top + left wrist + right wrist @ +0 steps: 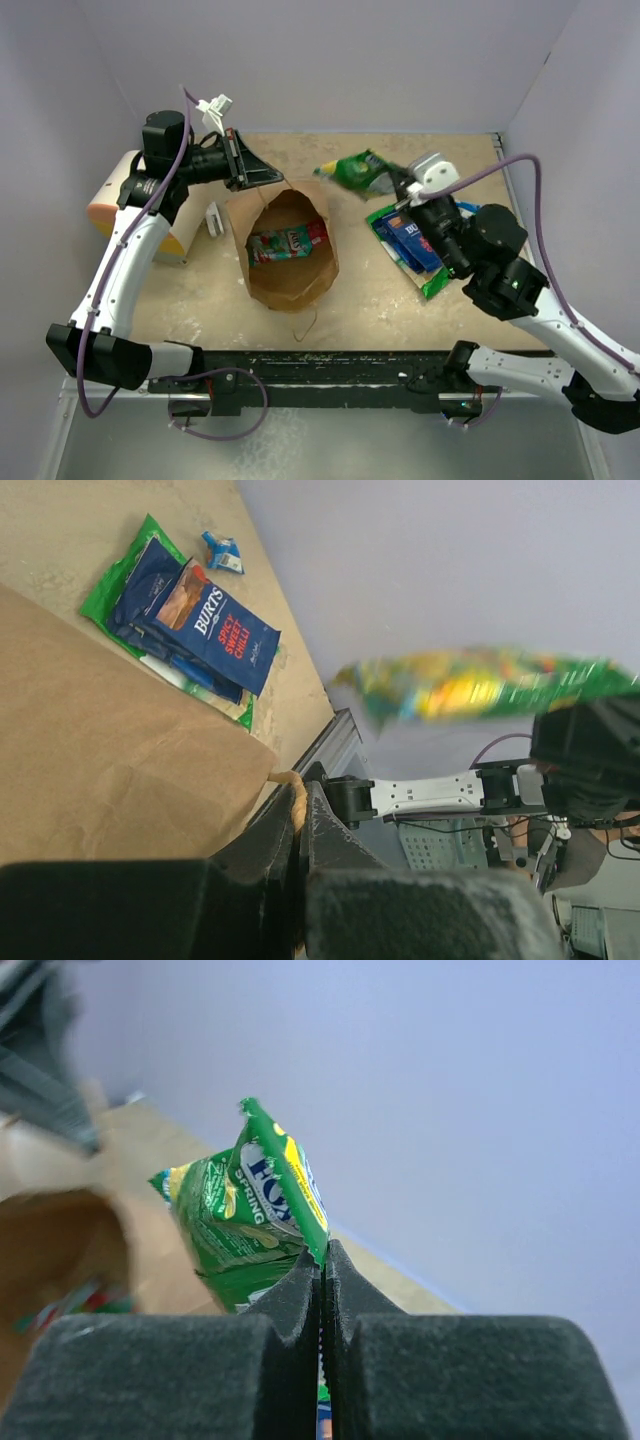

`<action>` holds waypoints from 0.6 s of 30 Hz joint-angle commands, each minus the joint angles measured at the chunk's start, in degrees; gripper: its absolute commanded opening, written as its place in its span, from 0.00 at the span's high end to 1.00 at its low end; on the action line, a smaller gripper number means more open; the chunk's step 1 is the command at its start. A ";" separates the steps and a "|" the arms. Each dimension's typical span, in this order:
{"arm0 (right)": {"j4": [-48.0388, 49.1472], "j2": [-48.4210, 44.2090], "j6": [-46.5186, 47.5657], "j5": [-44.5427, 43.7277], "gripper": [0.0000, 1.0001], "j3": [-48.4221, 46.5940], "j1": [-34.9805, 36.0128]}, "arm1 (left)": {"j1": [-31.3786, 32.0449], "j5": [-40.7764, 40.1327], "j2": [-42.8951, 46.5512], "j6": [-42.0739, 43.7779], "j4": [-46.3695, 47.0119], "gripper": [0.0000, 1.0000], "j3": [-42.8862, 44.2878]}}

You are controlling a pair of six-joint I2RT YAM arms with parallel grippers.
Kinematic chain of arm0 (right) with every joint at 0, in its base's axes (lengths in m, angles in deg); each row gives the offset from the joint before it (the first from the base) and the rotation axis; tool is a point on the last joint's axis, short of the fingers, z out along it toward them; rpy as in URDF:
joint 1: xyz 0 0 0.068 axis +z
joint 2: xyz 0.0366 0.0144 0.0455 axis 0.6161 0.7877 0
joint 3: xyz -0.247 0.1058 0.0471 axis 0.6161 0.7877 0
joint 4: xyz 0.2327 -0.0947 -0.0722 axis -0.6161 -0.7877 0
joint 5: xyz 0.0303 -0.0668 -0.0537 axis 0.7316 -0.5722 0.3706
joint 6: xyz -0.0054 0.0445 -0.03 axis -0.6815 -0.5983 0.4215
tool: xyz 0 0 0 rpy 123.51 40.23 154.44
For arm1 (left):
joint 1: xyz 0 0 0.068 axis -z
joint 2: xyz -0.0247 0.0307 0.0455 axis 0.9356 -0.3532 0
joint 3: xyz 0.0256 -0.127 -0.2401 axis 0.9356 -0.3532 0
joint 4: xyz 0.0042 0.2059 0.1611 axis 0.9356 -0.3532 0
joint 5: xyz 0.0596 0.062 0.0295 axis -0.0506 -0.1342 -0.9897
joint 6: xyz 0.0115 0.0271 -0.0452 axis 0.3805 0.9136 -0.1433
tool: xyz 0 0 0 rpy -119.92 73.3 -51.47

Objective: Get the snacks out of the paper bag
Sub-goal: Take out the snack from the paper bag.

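The brown paper bag [290,250] lies open in mid-table with a teal-red-white packet [288,241] inside. My left gripper [262,176] is shut on the bag's twisted paper handle [292,790] at its far rim. My right gripper [398,185] is shut on a green-white packet [357,171] and holds it in the air right of the bag; it also shows in the right wrist view [250,1215]. A dark blue packet with a red label [412,240] lies on a green packet [433,282] at the right. A small blue packet [222,552] lies beyond them.
A cream cylinder with an orange end [112,205] lies at the far left. A small white block [213,219] stands left of the bag. Walls close the table at the back and both sides.
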 commanded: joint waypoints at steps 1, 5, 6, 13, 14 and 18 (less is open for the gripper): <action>22.02 -0.68 4.13 -25.67 1.00 1.00 -0.11 | -0.52 -0.32 2.18 -0.48 2.95 1.00 -0.22; 34.54 1.06 8.57 -35.50 1.00 4.66 -1.09 | -0.57 -0.84 2.30 -0.52 3.03 1.00 -0.31; 33.85 2.32 7.68 -37.00 1.00 4.61 -2.21 | -0.53 -0.97 2.26 -0.62 3.12 1.00 -0.22; 7.86 10.88 -18.86 -33.81 1.00 -0.26 -13.19 | -0.52 -1.64 2.29 -0.69 2.96 1.00 -0.02; 6.01 11.52 -21.92 -32.51 1.00 -0.10 -14.21 | -0.52 -1.70 2.38 -0.82 3.06 1.00 -0.22; -3.34 13.11 -39.53 -24.48 1.00 -0.46 -21.78 | -0.52 -1.70 2.49 -1.60 3.71 1.00 -0.86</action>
